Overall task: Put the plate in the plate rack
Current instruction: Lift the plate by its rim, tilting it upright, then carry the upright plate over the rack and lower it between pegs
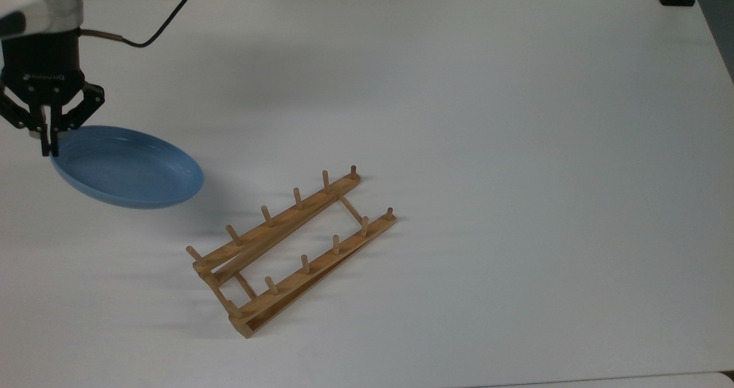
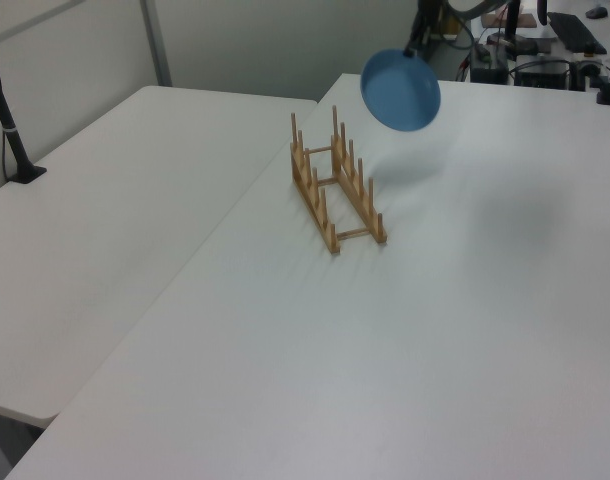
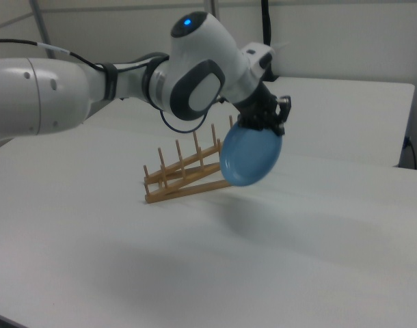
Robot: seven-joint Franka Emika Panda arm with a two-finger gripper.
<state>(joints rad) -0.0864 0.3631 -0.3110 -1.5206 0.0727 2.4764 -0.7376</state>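
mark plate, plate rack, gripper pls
plate (image 1: 129, 170), top view, on its inner blue face.
plate rack (image 1: 312, 273), top view, on the rail nearer the picture's bottom.
gripper (image 1: 49, 142), top view, at the fingertips pinching the plate's rim.

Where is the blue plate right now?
The plate hangs tilted in the air, pinched at its rim by the gripper, at the top view's left edge, up and left of the plate rack.
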